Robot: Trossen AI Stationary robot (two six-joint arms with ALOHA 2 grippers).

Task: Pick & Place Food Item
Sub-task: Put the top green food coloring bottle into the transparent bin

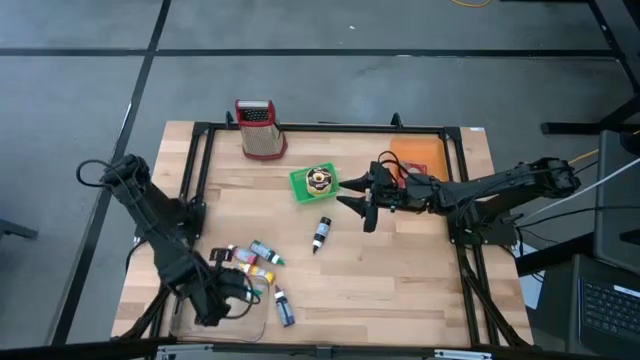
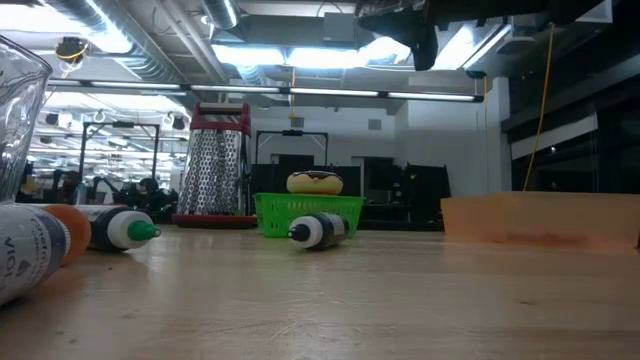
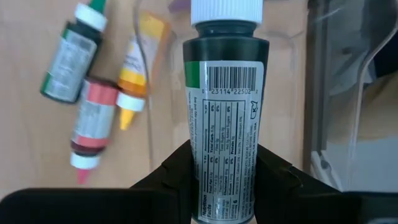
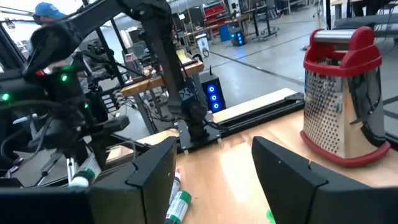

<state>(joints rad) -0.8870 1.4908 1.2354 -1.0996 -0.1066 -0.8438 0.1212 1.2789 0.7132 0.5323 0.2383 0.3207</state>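
The donut (image 1: 319,180) sits in a green basket (image 1: 302,190) mid-desk beside the right pincer (image 1: 366,203), fingers apart and empty, the grater (image 1: 258,128) behind, while the left pincer (image 3: 225,171) is clamped on a dark bottle (image 3: 225,118) among other bottles (image 1: 262,258).

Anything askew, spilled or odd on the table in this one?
No spill or damage shows. The small food-colouring bottles lie tipped over in a loose scatter near the left gripper, which grips a dark bottle; one black bottle lies alone mid-table. The grater stands upright, and the donut sits in its green basket.
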